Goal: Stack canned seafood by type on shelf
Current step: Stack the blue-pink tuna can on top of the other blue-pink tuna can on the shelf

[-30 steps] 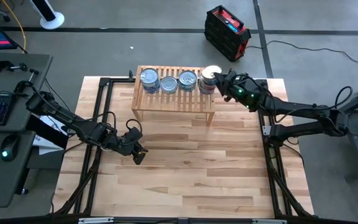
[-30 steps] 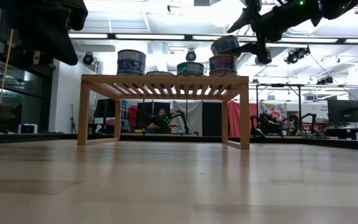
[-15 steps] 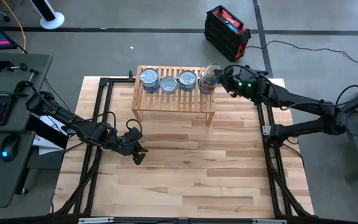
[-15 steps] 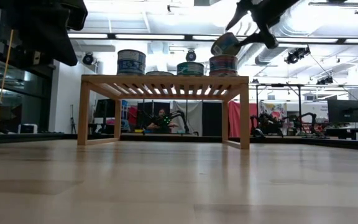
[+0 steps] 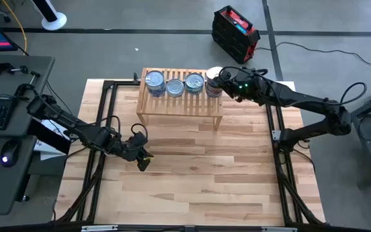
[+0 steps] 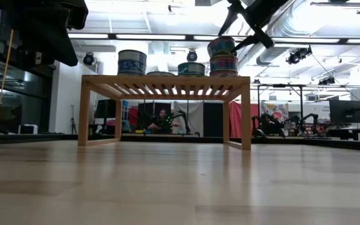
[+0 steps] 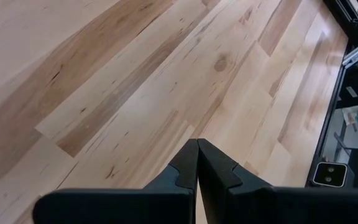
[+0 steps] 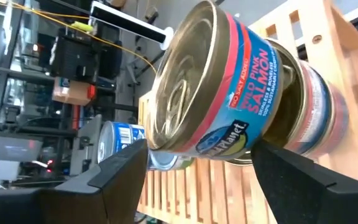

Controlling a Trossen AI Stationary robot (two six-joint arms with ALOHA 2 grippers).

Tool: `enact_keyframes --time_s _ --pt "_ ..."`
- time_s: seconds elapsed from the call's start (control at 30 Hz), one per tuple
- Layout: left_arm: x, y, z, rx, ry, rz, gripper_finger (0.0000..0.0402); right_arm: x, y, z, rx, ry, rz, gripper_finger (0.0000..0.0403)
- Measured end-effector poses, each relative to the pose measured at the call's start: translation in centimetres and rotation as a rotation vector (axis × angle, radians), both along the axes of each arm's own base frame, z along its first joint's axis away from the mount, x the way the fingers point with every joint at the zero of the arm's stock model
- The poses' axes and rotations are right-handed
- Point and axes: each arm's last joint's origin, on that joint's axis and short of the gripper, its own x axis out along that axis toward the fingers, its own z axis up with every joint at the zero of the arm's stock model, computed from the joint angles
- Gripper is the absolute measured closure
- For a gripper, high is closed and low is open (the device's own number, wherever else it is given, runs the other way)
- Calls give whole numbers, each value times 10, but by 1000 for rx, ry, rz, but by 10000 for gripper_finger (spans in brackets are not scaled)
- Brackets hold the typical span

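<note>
While plank table (image 5: 192, 174) carries everything, wooden shelf (image 5: 180, 98) stands at its far edge, just beside right gripper (image 5: 222, 84).
Three tins in row on slats beyond gripper: blue-label tin (image 6: 132, 62), low middle tin (image 5: 175, 87), third tin (image 6: 191, 69).
Right gripper at shelf's end, fingers (image 8: 120, 171) spread either side of pink salmon can (image 8: 213, 99), gripping it; can sits between them, resting on lower can (image 8: 312, 115), slightly askew.
Left gripper (image 7: 197, 168) well apart from shelf, low over bare planks, fingers pressed together, nothing held.
</note>
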Motion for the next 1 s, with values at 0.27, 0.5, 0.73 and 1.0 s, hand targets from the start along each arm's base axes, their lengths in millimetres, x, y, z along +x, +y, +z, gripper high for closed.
enact_keyframes --time_s 0.27,0.5,0.73,1.0 --pt "0 0 0 7 0 -8 401 -8 3 13 22 76 13 128" --pt "2 -1 6 -5 -19 -8 401 -14 10 33 -35 113 69 128" --pt "9 -12 58 27 -135 -219 401 -23 46 51 -178 280 319 128" --pt "-39 -24 54 155 523 -217 401 -32 101 -22 -53 687 557 185"
